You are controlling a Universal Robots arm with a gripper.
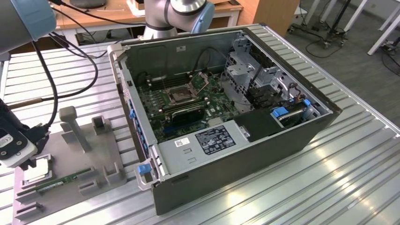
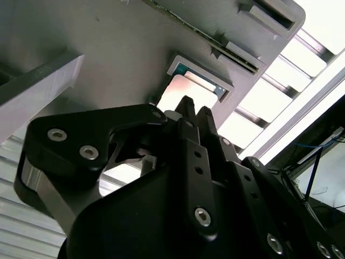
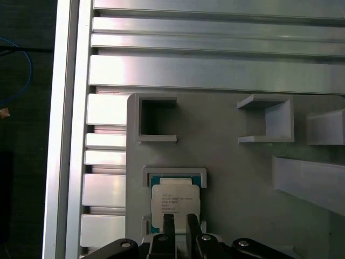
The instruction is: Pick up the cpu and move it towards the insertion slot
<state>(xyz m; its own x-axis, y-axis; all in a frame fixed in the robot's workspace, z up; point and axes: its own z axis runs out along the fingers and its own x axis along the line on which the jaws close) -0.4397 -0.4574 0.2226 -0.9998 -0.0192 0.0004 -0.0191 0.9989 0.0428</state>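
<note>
We see the cpu [image 3: 174,200] lying flat, metal top up, square to its recess in the grey fixture plate [image 3: 226,178] at the exterior view's left, well apart from the insertion slot [image 1: 177,95]. Our gripper [image 3: 179,219] hangs over it, fingers [image 3: 168,226] narrow.
</note>
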